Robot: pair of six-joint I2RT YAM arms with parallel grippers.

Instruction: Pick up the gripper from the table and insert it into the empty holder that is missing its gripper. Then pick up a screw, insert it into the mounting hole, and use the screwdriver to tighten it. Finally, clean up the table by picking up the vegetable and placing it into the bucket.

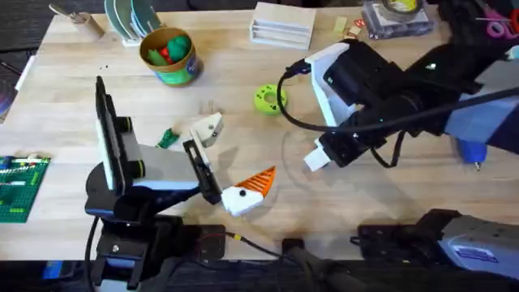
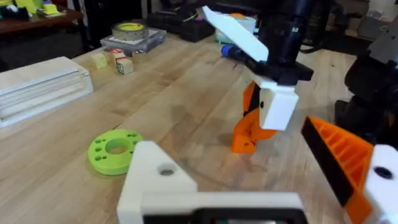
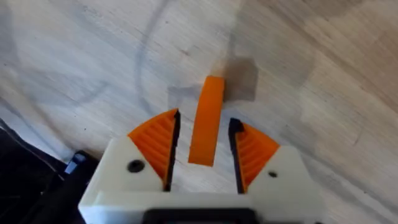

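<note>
The gripper (image 3: 206,118), a small orange wedge, lies on the wood between the orange pads of my right gripper (image 3: 204,140), which is open with a gap on each side. From the left wrist it shows under the right gripper (image 2: 249,134). My left gripper (image 1: 227,165) stands open. One of its fingers is the bare white holder (image 2: 155,177) with a hole in it; the other carries an orange pad (image 2: 339,155). The dark green vegetable (image 1: 168,138) lies beside the holder (image 1: 209,130). The bucket (image 1: 170,55) stands at the back left. At the right lies the blue screwdriver (image 1: 470,150). The screw is out of view.
A lime-green disc (image 1: 268,99) lies mid-table. A white box (image 1: 282,24), a tape roll in a clear case (image 1: 397,16) and a plate rack (image 1: 134,16) line the far edge. A green brick plate (image 1: 20,186) sits at the left edge.
</note>
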